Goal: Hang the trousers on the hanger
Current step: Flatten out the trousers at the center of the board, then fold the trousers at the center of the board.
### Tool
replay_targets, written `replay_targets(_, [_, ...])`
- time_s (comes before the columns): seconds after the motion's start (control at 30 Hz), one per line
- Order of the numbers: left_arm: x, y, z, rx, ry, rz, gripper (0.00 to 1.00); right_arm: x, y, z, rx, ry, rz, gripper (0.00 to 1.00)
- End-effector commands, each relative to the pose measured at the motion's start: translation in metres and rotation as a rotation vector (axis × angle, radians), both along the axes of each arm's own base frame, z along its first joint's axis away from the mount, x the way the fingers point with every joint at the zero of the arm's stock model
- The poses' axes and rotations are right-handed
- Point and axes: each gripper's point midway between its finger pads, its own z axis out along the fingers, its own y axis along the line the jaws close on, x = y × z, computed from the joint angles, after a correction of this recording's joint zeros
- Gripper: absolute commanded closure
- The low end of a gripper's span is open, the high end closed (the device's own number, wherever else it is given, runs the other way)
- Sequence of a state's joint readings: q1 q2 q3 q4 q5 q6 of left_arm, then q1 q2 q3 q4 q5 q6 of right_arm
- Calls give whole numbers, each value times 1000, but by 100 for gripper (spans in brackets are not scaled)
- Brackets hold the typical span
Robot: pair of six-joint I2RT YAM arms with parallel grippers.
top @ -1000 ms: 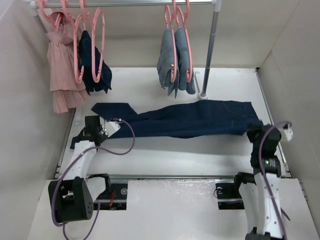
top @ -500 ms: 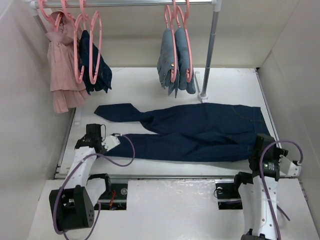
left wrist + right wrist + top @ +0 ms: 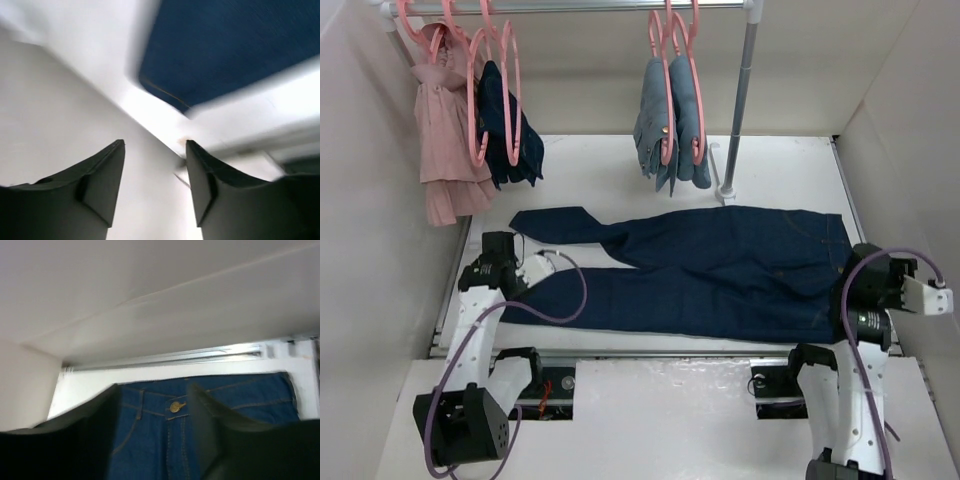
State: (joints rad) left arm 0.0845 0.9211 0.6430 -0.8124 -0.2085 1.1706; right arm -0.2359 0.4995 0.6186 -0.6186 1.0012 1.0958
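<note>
A white desk (image 3: pixel 620 165) is lying under even light, pale walls (image 3: pixel 910 150) closing in left, right and far. A metal rail (image 3: pixel 590 6) is running along the far top, its pole (image 3: pixel 740 100) apparently standing on the desk.

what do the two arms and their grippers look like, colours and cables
The left arm and right arm have white links, black joints and a looping purple cable each. The left gripper and right gripper have dark, tapered fingers.

No readable text, label or number anywhere.
</note>
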Motion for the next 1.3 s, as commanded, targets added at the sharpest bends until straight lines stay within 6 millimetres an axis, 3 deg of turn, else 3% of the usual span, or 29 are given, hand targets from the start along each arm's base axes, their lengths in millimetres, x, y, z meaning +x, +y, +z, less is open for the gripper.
replay_targets(0.0, [44, -17, 24, -113, -196, 10, 50, 48, 9, 31, -153, 128, 283, 44])
replay_targets(0.03, [48, -22, 17, -130, -201, 10, 50, 64, 13, 25, -143, 119, 332, 49])
replay_targets(0.07, [50, -22, 13, -130, -217, 22, 50, 75, 20, 13, -105, 112, 384, 62])
replay_targets(0.17, [45, -17, -24, -104, -200, 73, 50, 93, 25, -28, 29, 151, 400, 73])
replay_targets(0.23, [31, -5, -50, -27, -179, 96, 50, 106, 31, -41, 71, 189, 451, 73])
replay_targets(0.37, [7, 16, -73, 122, -136, 77, 50, 114, 20, -78, 170, 312, 402, 78])
replay_targets(0.47, [-4, 22, -77, 151, -111, 96, 50, 132, 20, -75, 173, 293, 448, 78])
replay_targets(0.53, [6, 14, -69, 82, -153, 106, 50, 151, 27, -67, 113, 335, 588, 75])
replay_targets(0.57, [21, 9, -49, 31, -214, 137, 50, 164, 28, -51, 67, 329, 640, 71])
replay_targets(0.63, [43, -4, -22, -66, -298, 145, 50, 181, 26, -47, 32, 396, 705, 61])
replay_targets(0.67, [65, -19, 6, -162, -364, 111, 50, 188, 24, -44, 31, 413, 710, 44])
replay_targets(0.7, [74, -29, 19, -218, -397, 104, 48, 203, 19, -20, 11, 386, 707, 37])
replay_targets(0.73, [83, -43, 28, -260, -405, 65, 46, 208, 17, -41, 64, 471, 717, 31])
replay_targets(0.77, [92, -54, 37, -298, -422, 34, 44, 216, 16, -44, 85, 500, 742, 21])
replay_targets(0.8, [105, -61, 54, -310, -462, 13, 41, 234, 10, -21, 71, 481, 759, 16])
replay_targets(0.83, [112, -66, 50, -304, -438, -2, 37, 238, 13, -57, 165, 594, 800, 12])
replay_targets(0.9, [124, -73, 47, -274, -421, -28, 36, 253, 16, -74, 251, 647, 860, 5])
replay_targets(0.93, [129, -75, 45, -263, -402, -31, 35, 271, 14, -63, 248, 637, 887, 2])
replay_targets(0.97, [134, -79, 29, -259, -343, -36, 33, 270, 17, -97, 327, 729, 916, 0])
replay_targets(1.03, [146, -80, 26, -257, -325, -34, 33, 284, 16, -100, 350, 738, 932, 0])
replay_targets(1.07, [152, -81, 16, -254, -295, -30, 33, 285, 15, -114, 378, 766, 932, 0])
replay_targets(1.17, [175, -93, 21, -289, -311, -57, 32, 294, 14, -116, 385, 779, 948, 0])
replay_targets(1.2, [179, -95, 11, -298, -278, -59, 31, 291, 14, -128, 414, 821, 956, 0])
replay_targets(1.27, [193, -99, 7, -289, -287, -74, 27, 299, 11, -130, 419, 841, 963, 0])
